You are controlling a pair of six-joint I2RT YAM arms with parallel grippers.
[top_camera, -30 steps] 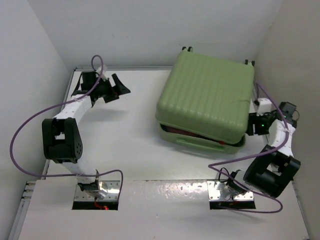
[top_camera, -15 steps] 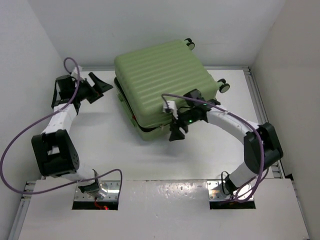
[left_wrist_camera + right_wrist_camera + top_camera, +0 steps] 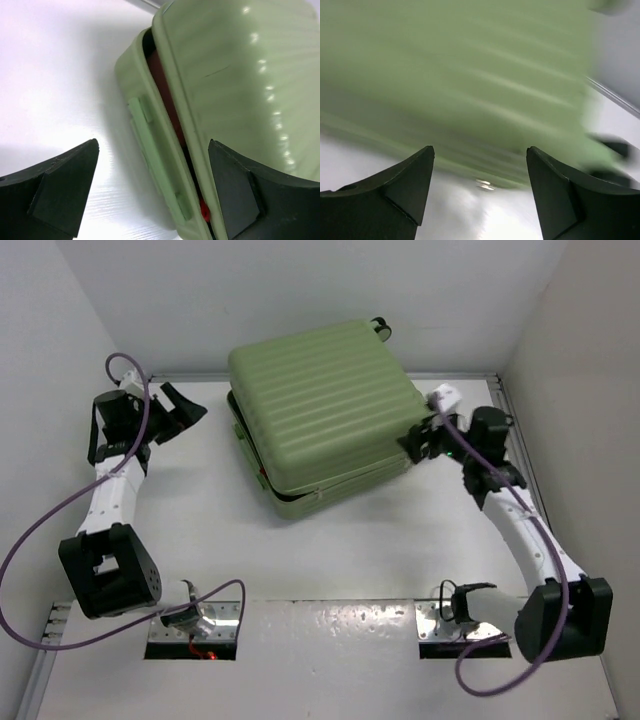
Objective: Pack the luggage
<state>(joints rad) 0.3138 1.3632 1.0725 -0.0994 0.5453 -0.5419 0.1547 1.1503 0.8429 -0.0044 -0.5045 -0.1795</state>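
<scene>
The luggage is a big light-green ribbed suitcase lying flat at the back middle of the table, one wheel showing at its far corner. Its lid rests nearly down, leaving a slit along the left and front side where something red shows inside. My left gripper hangs open to the left of the luggage, facing that slit, and is apart from it. My right gripper is moving, open, just clear of the right front corner of the luggage, whose blurred shell fills its wrist view; nothing is between its fingers.
White walls close in on the left, back and right. A raised white ledge with two metal mounting plates runs along the near edge. Purple cables loop off both arms.
The luggage lay farther right a second ago and now sits at the back middle. My right arm swung from its front edge to its right side, jaws widening. My left arm drew back left.
</scene>
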